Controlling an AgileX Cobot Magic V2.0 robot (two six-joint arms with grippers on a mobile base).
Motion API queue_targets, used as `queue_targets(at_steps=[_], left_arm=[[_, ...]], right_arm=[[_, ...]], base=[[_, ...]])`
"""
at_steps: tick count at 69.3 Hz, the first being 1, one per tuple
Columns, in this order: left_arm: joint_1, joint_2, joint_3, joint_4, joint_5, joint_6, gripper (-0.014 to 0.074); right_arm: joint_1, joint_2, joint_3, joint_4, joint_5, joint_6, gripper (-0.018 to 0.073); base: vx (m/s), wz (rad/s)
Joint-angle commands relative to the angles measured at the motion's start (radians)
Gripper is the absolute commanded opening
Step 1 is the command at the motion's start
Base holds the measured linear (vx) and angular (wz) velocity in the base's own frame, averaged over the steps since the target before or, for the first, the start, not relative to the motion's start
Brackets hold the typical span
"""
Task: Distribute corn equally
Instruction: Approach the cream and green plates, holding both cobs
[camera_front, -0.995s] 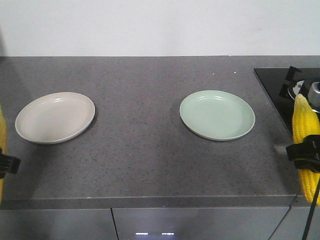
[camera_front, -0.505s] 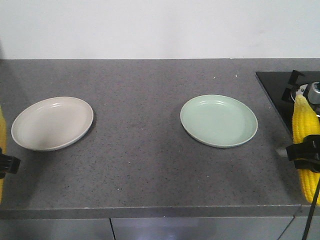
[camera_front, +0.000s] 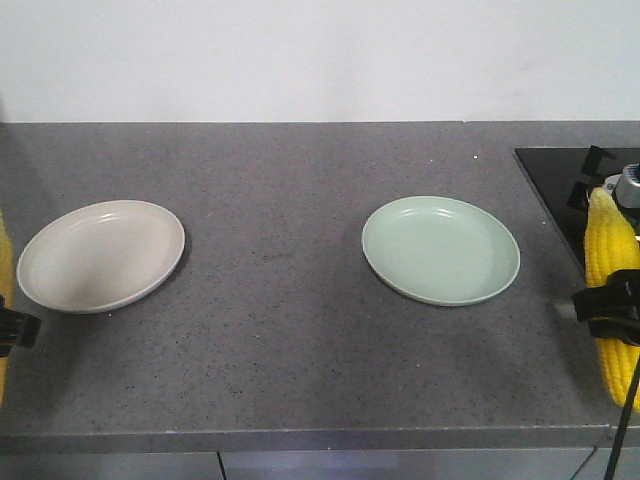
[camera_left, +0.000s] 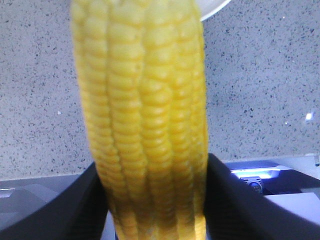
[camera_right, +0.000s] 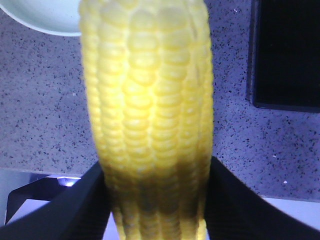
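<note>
Two cobs are in hand, one per tool. My left tool (camera_front: 10, 330) is clamped on the left cob (camera_left: 142, 120), which shows only as a yellow sliver at the left edge of the front view; my right tool (camera_front: 610, 315) grips the right cob (camera_front: 610, 270) around its lower half, point up, at the bench's (camera_front: 280, 290) right end beside the black hob (camera_front: 570, 190). Over the last second neither cob has shifted in its tool. What changed is the framing: the beige plate (camera_front: 100, 255) and the green plate (camera_front: 440, 250) have both slid lower and slightly outward in the front view, so I judge the base or camera moved, not the plates. Both plates hold nothing yet. I reckon the carry is still to come and each cob then needs lowering onto its nearer plate.
</note>
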Motion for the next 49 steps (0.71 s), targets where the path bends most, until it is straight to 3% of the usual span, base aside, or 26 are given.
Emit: queue_targets(at_steps=[1,49], left_arm=[[0.004,-0.013,-0.026,0.009,-0.032,-0.004,0.0217],[0.004,-0.013,-0.026,0.009,-0.032,-0.004,0.0217]], right_arm=[[-0.008,-0.021,-0.024,-0.003,-0.037,-0.004,0.0244],[-0.008,-0.021,-0.024,-0.003,-0.037,-0.004,0.0244]], base=[[0.03,0.0],[0.03,0.0]])
